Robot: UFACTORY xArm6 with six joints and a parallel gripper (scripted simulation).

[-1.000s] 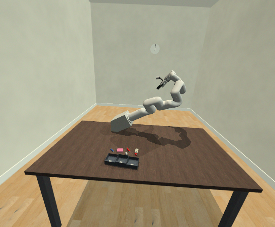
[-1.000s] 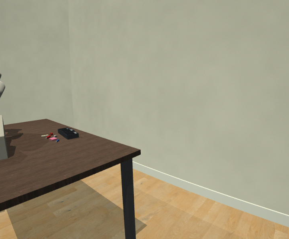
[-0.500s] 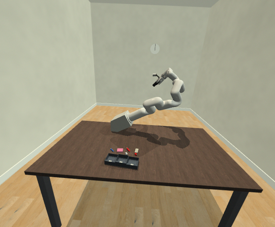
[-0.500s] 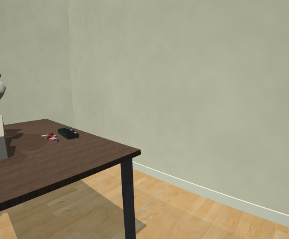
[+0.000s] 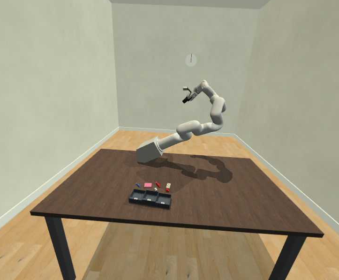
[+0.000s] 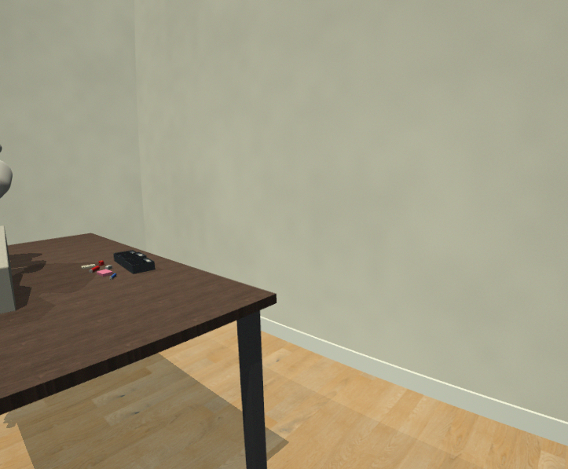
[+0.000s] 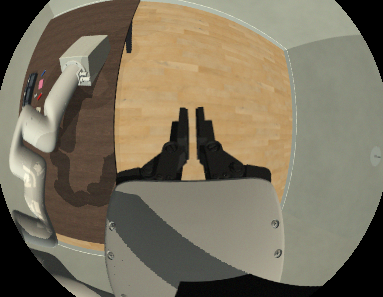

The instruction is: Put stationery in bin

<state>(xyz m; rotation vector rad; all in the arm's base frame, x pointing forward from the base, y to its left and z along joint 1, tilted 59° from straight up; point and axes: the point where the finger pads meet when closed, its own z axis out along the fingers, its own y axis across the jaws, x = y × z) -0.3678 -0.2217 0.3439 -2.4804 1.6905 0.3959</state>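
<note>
A dark tray of three bins [image 5: 150, 198] stands near the table's front edge; its marks are too small to read. Behind it lie a small blue item [image 5: 137, 185], a pink block [image 5: 147, 185], a red stick [image 5: 158, 184], a small white and black item [image 5: 155, 189], a beige dotted piece [image 5: 168, 185] and a small red item [image 5: 167, 190]. My gripper [image 5: 185, 100] is high in the air behind the table, far from them. In the wrist view its fingers are slightly open with nothing between them, over the wooden floor.
The arm's grey base block [image 5: 149, 152] stands at the back of the table. In the exterior view the bins [image 6: 133, 261] and small items [image 6: 101, 269] sit near the far table edge. A round clock [image 5: 190, 59] hangs on the back wall.
</note>
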